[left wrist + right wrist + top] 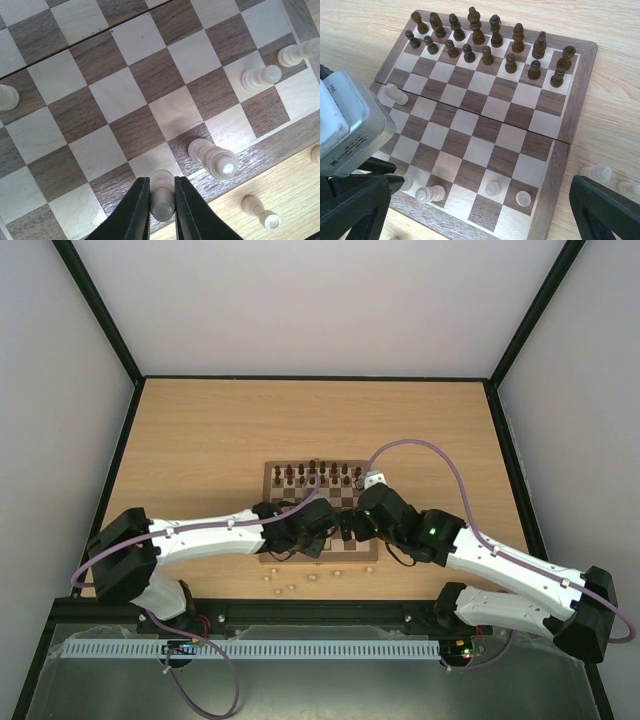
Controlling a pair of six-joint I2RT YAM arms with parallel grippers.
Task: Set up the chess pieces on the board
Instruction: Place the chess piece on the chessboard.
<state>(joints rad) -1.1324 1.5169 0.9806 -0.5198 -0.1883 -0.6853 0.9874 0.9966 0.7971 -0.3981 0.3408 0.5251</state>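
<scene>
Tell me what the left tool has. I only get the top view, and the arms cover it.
Observer: The left tool is shut on a pale piece at the board's near edge.
Operator: Right tool?
Observer: The right tool is open, with nothing between its fingers.
Operator: Any pale ones placed?
Observer: A few stand in the near rows, such as one pawn. A lone piece sits by the left edge, apart from them.
</scene>
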